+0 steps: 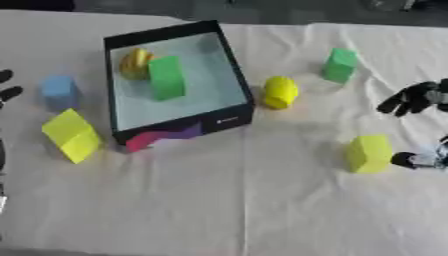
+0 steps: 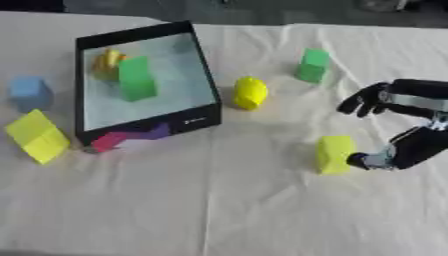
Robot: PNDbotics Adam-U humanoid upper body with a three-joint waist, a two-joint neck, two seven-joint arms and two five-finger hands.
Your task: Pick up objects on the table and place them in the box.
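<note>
We are looking down at the counter [image 1: 262, 200], where the box [image 1: 229, 65] is holding a green block [image 1: 166, 77] and a yellow piece [image 1: 134, 63]. Our right hand [image 2: 411, 145] is reaching with spread, uncurled fingers, thumb near a yellow block [image 2: 334, 154]. Our left hand [image 1: 5, 90] is only showing fingertips, so we cannot tell its state.

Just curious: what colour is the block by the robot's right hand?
Yellow block, clearest in the right eye view.
</note>
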